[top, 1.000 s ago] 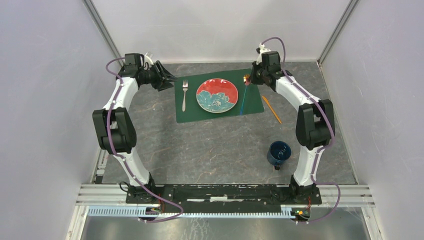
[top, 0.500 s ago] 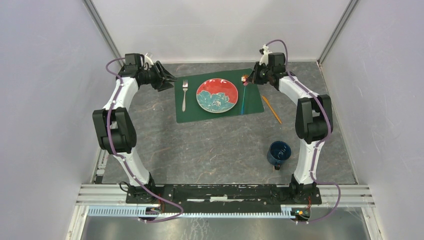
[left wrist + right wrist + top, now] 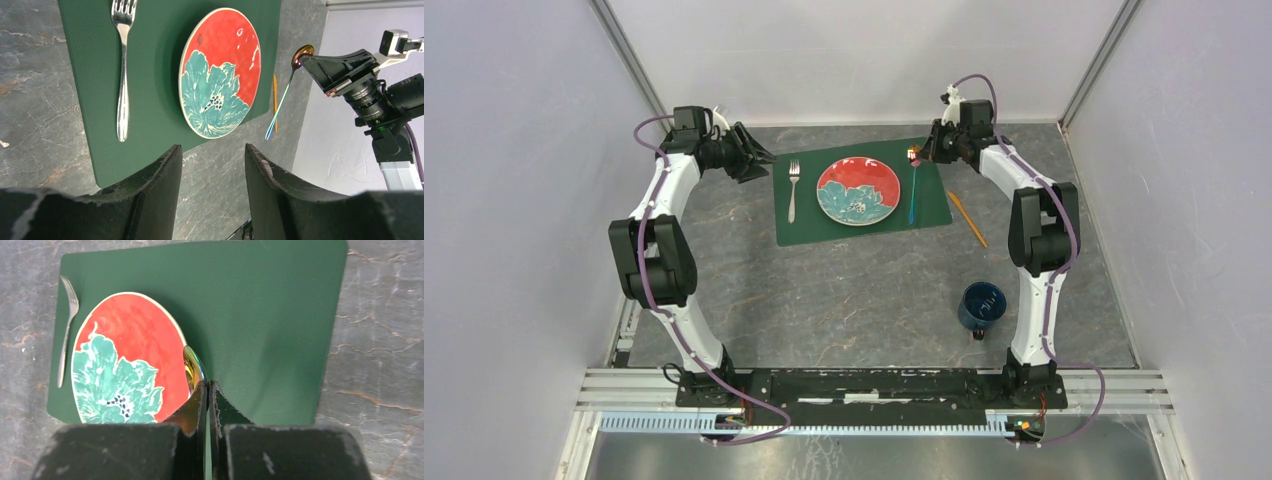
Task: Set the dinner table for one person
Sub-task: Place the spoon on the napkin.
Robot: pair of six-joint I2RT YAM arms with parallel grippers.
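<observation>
While right pincer grips spoon, handle points nearward.

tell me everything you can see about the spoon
The spoon is slim, shiny metal with a rainbow sheen: golden bowl, handle shading to blue. The right tool, shut, pinches it at the bowl end. It slants down over the green placemat just right of the plate; whether its tip touches is unclear.

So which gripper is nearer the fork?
Left. The left gripper is just off the mat corner nearest the fork; the right gripper is beyond the plate, shut on the spoon.
</observation>
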